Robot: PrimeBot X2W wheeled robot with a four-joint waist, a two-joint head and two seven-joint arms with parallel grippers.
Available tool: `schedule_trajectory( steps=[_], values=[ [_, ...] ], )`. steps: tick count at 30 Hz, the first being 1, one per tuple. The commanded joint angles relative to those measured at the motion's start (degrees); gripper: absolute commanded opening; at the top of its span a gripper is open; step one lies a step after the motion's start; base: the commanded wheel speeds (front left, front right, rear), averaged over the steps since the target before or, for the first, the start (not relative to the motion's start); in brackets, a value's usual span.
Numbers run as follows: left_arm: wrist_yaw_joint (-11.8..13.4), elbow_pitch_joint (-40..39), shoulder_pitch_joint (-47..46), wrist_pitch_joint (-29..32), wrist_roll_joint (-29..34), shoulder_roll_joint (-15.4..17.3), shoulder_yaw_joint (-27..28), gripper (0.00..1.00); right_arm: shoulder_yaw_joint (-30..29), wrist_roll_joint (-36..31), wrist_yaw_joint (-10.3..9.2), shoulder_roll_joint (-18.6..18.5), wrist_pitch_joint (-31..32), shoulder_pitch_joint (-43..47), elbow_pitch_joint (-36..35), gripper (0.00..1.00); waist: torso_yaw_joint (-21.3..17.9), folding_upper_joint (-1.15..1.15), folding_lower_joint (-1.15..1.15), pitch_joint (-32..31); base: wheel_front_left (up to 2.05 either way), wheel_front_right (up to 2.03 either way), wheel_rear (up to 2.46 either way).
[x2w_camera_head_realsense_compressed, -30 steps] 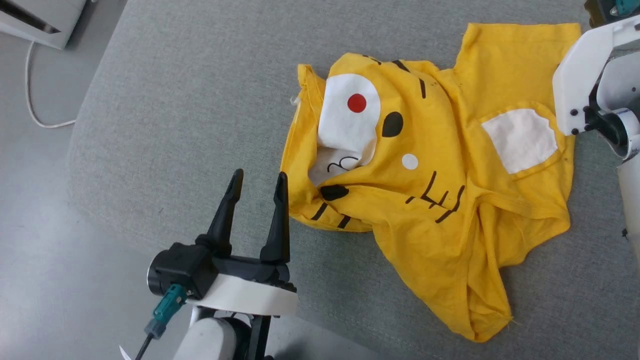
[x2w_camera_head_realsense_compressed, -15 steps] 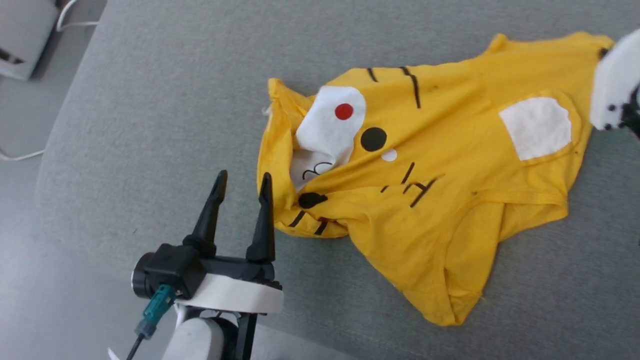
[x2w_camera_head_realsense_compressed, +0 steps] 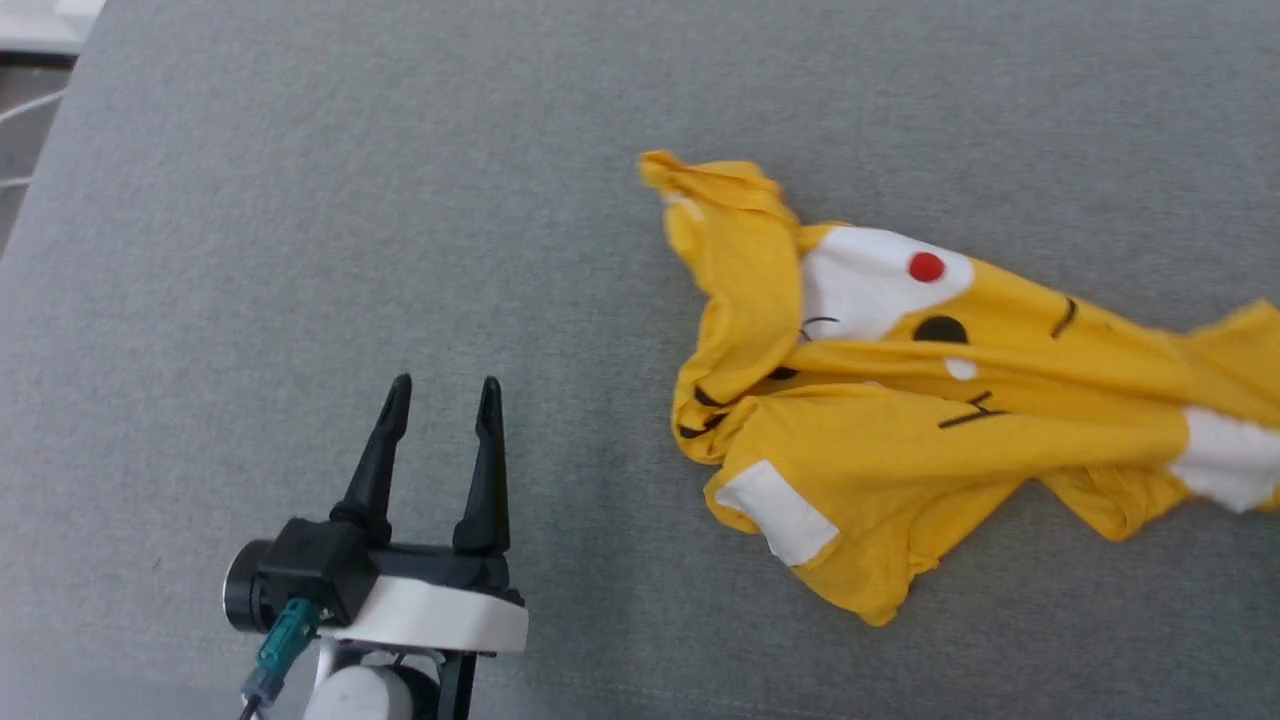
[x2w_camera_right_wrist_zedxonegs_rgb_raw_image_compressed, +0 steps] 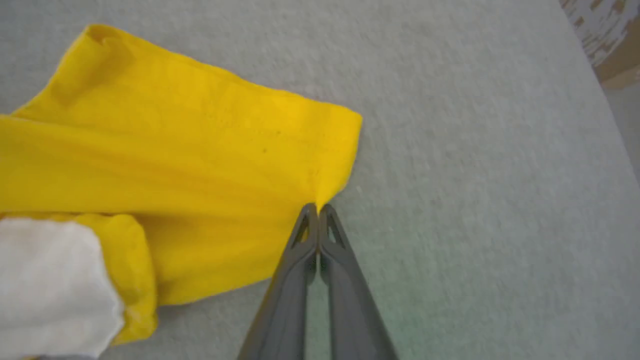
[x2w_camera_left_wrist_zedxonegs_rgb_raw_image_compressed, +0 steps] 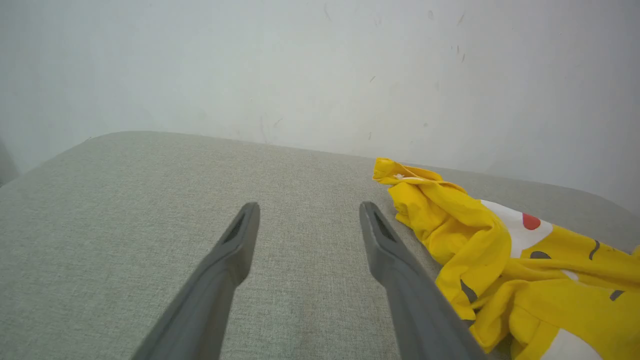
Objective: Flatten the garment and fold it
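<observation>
The garment [x2w_camera_head_realsense_compressed: 900, 420], a bright yellow T-shirt with white patches, a red dot and black marks, lies bunched and stretched toward the right edge of the head view. In the right wrist view my right gripper [x2w_camera_right_wrist_zedxonegs_rgb_raw_image_compressed: 317, 207] is shut on the garment [x2w_camera_right_wrist_zedxonegs_rgb_raw_image_compressed: 200, 165], pinching a corner of its yellow edge. My left gripper [x2w_camera_head_realsense_compressed: 440, 395] stands open over bare grey fabric, well to the left of the shirt. Seen from the left wrist, that gripper [x2w_camera_left_wrist_zedxonegs_rgb_raw_image_compressed: 307, 217] has nothing between its fingers, and the garment [x2w_camera_left_wrist_zedxonegs_rgb_raw_image_compressed: 500, 265] lies to the right of the right finger.
The shirt rests on a wide grey fabric-covered surface [x2w_camera_head_realsense_compressed: 400, 200]. Its left edge [x2w_camera_head_realsense_compressed: 45, 170] shows at the upper left of the head view, with floor and a white cable beyond. A pale wall [x2w_camera_left_wrist_zedxonegs_rgb_raw_image_compressed: 320, 65] rises behind the surface in the left wrist view.
My right gripper has shut on the shirt's edge and pulled it rightward, stretching and bunching the cloth. The head camera has shifted. The left gripper stays open, now farther from the shirt.
</observation>
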Motion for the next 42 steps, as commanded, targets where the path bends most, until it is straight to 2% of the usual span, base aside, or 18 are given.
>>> schedule_trajectory(
  steps=[1, 5, 6, 7, 8, 11, 14, 20, 24, 28, 33, 37, 42],
  values=[
    [-0.2, -0.1, 1.1, -0.3, 0.4, -0.1, 0.4, 1.0, -2.0, 0.1, -0.12, 1.8, -0.6, 3.5, -1.2, 0.0, -3.0, 0.0, 0.01, -2.5, 0.0, 0.0, 0.0],
    [-0.5, 0.0, 1.7, -0.3, 0.7, -0.1, 0.9, 1.0, -5.2, 0.5, -0.12, 5.9, -2.3, 8.2, -2.5, 0.0, -4.3, 0.0, 0.01, -3.1, 0.0, 0.0, 0.0],
    [-0.5, 0.1, 1.9, -0.3, 0.8, -0.1, 1.1, 1.0, -5.6, 0.4, -0.12, 7.0, -3.0, 8.3, -2.9, 0.13, -4.6, 0.0, 0.01, -3.4, 0.0, 0.0, 0.0],
    [-0.6, 0.2, 2.0, -0.3, 0.8, -0.1, 1.2, 1.0, -5.7, 0.3, -0.12, 7.9, -3.7, 8.2, -3.4, 0.7, -4.8, 0.0, 0.01, -3.6, 0.0, 0.0, 0.0],
    [-0.7, 0.3, 2.1, -0.3, 0.9, -0.1, 1.3, 1.0, -5.2, 0.3, -0.12, 8.6, -4.5, 7.9, -3.9, 1.0, -5.0, 0.0, 0.01, -4.0, 0.0, 0.0, 0.0],
    [-0.8, 0.4, 2.3, -0.3, 1.1, -0.1, 1.4, 1.0, -3.5, 0.6, -0.12, 9.2, -5.6, 7.3, -5.6, 1.0, -5.1, 0.0, 0.01, -4.6, 0.0, 0.0, 0.0],
    [-0.9, 0.4, 2.5, -0.3, 1.1, -0.1, 1.4, 1.0, -0.2, 2.5, -0.12, 9.2, -5.0, 6.5, -10.9, 1.0, -4.9, 0.0, 0.01, -5.6, 0.0, 0.0, 0.0],
    [-0.5, -0.2, 3.2, -0.3, 0.4, -0.1, 1.0, 1.0, 7.0, 8.2, -0.12, 6.7, 1.5, 4.9, -27.6, 1.0, -3.8, 0.0, 0.01, -6.3, 0.0, 0.0, 0.0],
    [-0.4, -0.6, 2.8, -0.3, 0.0, -0.1, 0.4, 1.0, 13.3, 9.2, -0.12, 3.8, 6.5, 1.9, -31.7, 1.0, -2.5, 0.0, 0.01, -5.1, 0.0, 0.0, 0.0],
    [-0.5, -0.6, 1.8, -0.3, -0.2, -0.1, -0.6, 1.0, 23.1, 8.2, -0.12, -0.5, 9.9, -2.5, -28.7, 1.0, -0.9, 0.0, 0.01, -3.5, 0.0, 0.0, 0.0],
    [-1.0, -0.1, 0.4, -0.3, 0.1, -0.1, -2.4, 1.0, 34.3, 8.3, -0.12, -3.6, 13.7, -9.7, -20.3, 1.0, 1.6, 0.0, 0.01, -1.7, 0.0, 0.0, 0.0],
    [-1.6, 0.6, -0.8, -0.3, -0.5, -0.1, -4.3, 1.0, 40.3, 9.2, -0.12, -5.3, 16.0, -14.1, -13.7, 1.0, 4.2, 0.0, 0.01, -0.6, 0.0, 0.0, 0.0],
    [-1.3, 1.0, -1.9, -0.3, -1.4, -0.1, -5.9, 1.0, 45.7, 9.7, -0.12, -7.6, 14.9, -17.0, -7.2, 1.0, 7.2, 0.0, 0.01, 0.7, 0.0, 0.0, 0.0]
  ],
)
